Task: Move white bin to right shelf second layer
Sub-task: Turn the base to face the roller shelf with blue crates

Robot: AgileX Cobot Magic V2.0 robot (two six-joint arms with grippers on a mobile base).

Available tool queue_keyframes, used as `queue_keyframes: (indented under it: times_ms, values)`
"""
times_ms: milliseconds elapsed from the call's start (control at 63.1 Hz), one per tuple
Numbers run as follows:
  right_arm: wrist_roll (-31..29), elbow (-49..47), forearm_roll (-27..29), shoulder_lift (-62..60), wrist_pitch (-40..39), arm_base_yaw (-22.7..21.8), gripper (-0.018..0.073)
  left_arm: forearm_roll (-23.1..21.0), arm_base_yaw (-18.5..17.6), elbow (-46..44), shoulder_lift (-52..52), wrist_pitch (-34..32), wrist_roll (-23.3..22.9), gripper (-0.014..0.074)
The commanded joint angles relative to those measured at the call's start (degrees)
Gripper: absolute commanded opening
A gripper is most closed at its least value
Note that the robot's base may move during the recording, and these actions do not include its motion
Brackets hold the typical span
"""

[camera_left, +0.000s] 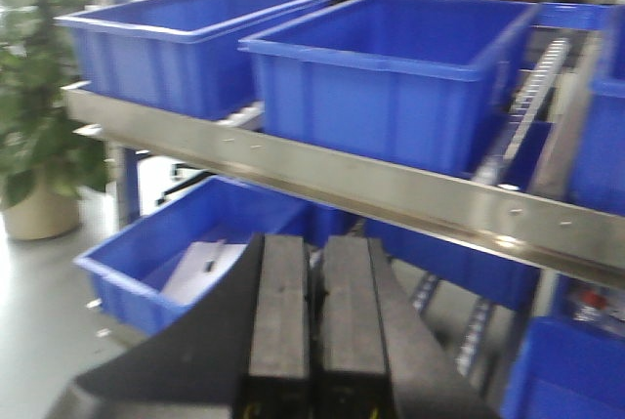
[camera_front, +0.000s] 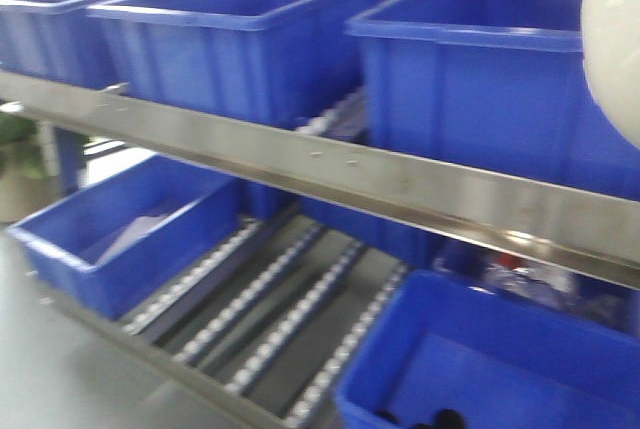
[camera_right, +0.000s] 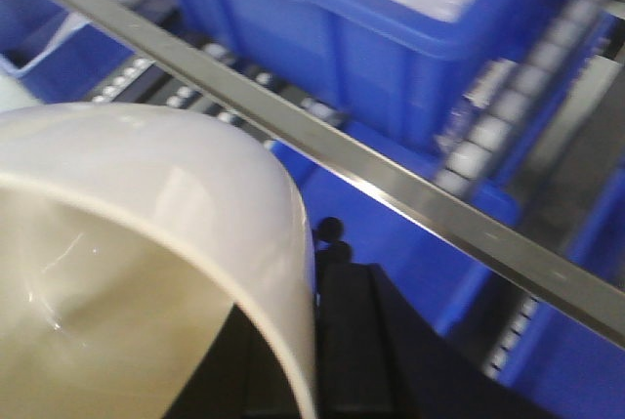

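Pinched on its wall by the right gripper (camera_right: 317, 341), white bin (camera_right: 146, 243) (left gripper (camera_left: 314, 331) closed, empty) may clip the steel front bar (camera_right: 391, 180).

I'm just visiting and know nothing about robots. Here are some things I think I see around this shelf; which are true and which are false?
1. The white bin is resting on the shelf rollers. False: it is held up in the air by the right gripper, whose fingers clamp its rim.
2. The left gripper holds nothing. True: its fingers are closed together, empty.
3. The crates on the rack are blue. True: the blue crates fill the upper level.
4. The roller lane between the two lower crates is blocked by a box. False: the lane shows bare rollers.
5. A potted plant stands to the left of the rack. True.
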Motion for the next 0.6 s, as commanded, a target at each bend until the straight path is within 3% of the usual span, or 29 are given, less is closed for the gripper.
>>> queue_keyframes:
  times_ms: [0, 586]
  values:
    - [0.13, -1.67, -0.33, 0.23, -5.34, -0.44, 0.0049, -0.06, -0.32, 2.11, -0.18, -4.70, -0.42, 0.0085]
    - [0.13, -1.67, -0.33, 0.12, -5.32, -0.44, 0.0049, -0.06, -0.32, 2.11, -0.18, -4.70, -0.42, 0.0085]
